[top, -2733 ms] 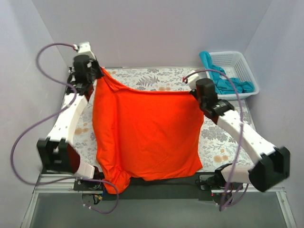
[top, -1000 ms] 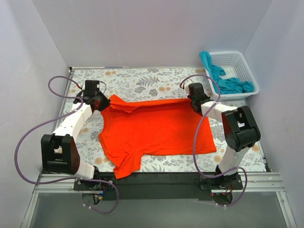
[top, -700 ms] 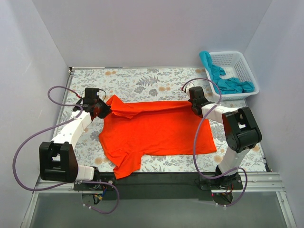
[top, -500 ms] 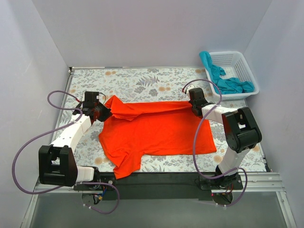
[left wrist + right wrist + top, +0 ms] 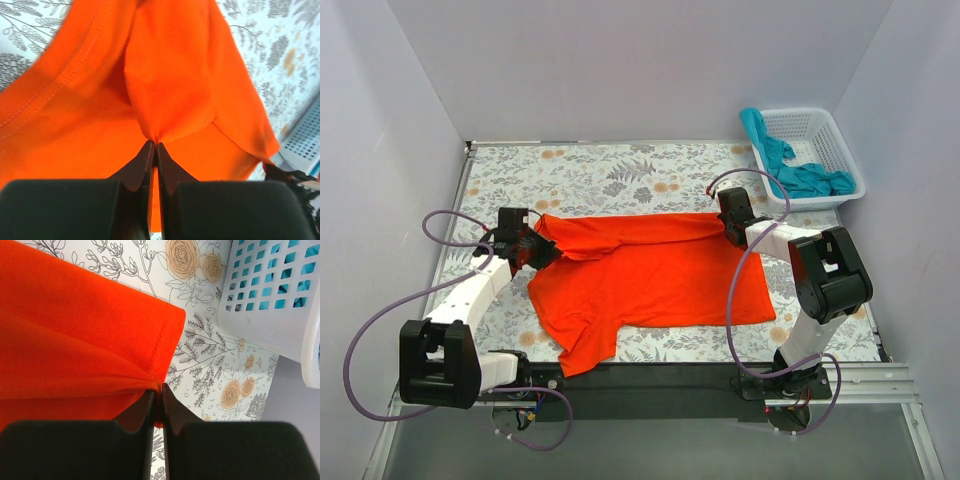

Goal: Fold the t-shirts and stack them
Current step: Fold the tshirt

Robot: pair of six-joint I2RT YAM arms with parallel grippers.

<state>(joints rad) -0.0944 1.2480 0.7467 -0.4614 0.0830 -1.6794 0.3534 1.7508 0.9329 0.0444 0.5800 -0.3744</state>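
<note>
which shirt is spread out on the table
The orange t-shirt, lying flat with the left gripper and right gripper pinching its far edge; the teal shirt sits bunched in the basket.

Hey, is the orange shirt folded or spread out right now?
Mostly spread: the orange shirt lies flat, only its far edge doubled over where the left fingers and right fingers pinch it.

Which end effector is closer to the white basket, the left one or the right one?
Right. The right end effector grips the orange t-shirt near the white basket; the left end effector holds the shirt's opposite end, much farther away.
</note>
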